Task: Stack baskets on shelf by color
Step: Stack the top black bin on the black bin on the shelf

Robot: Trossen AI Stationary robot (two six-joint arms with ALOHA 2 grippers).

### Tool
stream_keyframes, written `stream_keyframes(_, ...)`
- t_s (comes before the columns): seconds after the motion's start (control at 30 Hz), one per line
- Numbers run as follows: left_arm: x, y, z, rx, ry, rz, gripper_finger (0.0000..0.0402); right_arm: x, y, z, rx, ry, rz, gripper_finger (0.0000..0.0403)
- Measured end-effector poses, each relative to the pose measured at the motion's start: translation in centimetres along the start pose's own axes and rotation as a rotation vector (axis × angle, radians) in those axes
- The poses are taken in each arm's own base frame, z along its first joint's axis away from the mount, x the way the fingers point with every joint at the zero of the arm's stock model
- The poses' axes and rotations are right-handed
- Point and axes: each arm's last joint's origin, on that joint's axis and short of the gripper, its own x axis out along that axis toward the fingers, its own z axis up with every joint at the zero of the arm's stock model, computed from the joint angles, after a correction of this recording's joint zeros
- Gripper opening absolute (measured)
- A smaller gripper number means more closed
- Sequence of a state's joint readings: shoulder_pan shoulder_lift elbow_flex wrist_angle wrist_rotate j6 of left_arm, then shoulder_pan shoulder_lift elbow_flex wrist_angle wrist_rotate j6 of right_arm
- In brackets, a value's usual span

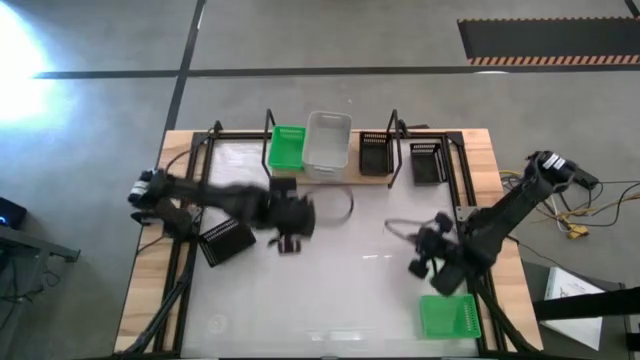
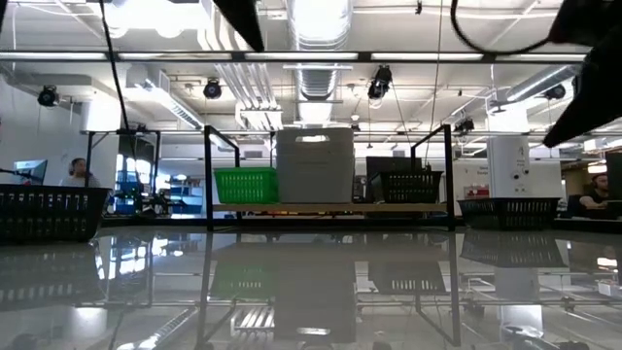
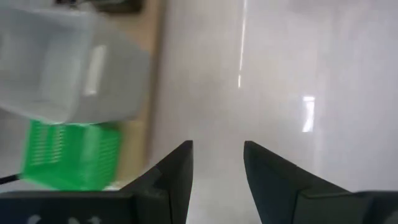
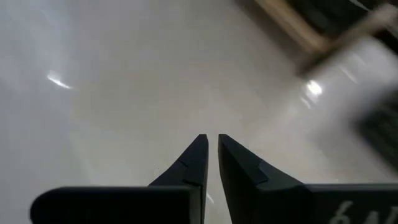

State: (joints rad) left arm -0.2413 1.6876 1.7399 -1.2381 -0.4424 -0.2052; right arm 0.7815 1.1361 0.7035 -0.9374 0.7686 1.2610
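While the left gripper (image 3: 217, 155) hangs over the white table (image 1: 350, 300) with jaws apart and empty, the right gripper (image 4: 211, 146) has its tips almost together — nothing between them. On the shelf (image 1: 372, 178): green basket (image 1: 287, 147), white basket (image 1: 327, 144), black basket (image 1: 375, 153). Another green basket (image 1: 449, 317) lies just beside the right gripper.

An open industrial lab: exposed ceiling ducts (image 2: 321, 39), hanging spotlights (image 2: 381, 80), a concrete floor (image 1: 100, 130), a person at a monitor (image 2: 29, 171).
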Motion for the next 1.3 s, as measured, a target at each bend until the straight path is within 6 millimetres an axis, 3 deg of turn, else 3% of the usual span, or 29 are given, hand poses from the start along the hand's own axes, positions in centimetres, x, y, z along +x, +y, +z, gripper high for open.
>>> stream_keyframes(0.23,0.9,-9.5,-3.2,0.079,-0.181,-0.032,0.0127,2.3,-5.0,3.5,-0.036,0.236,-0.149,0.005)
stream_keyframes(0.37,2.5,-13.2,-4.7,0.047,-0.323,-0.112,0.0127,4.8,-8.1,5.5,-0.074,0.387,-0.16,0.0083)
stream_keyframes(0.47,3.3,-14.9,-5.4,0.006,-0.432,-0.175,0.0127,6.7,-10.6,6.5,-0.07,0.485,-0.143,0.0112)
stream_keyframes(0.63,4.4,-15.7,-5.9,-0.018,-0.541,-0.216,0.0127,9.1,-13.6,7.5,0.065,0.606,-0.041,0.0149)
stream_keyframes(0.8,4.7,-15.8,-6.1,-0.004,-0.551,-0.213,0.0127,10.6,-14.9,8.5,0.074,0.693,-0.056,0.0155)
stream_keyframes(1.07,4.5,-15.8,-5.9,0.014,-0.565,-0.21,0.0127,11.6,-14.8,11.4,-0.163,0.789,-0.037,0.0156)
stream_keyframes(1.3,4.5,-15.8,-5.9,0.012,-0.568,-0.213,0.0127,13.0,-14.9,11.9,-0.459,0.858,-0.063,0.017)
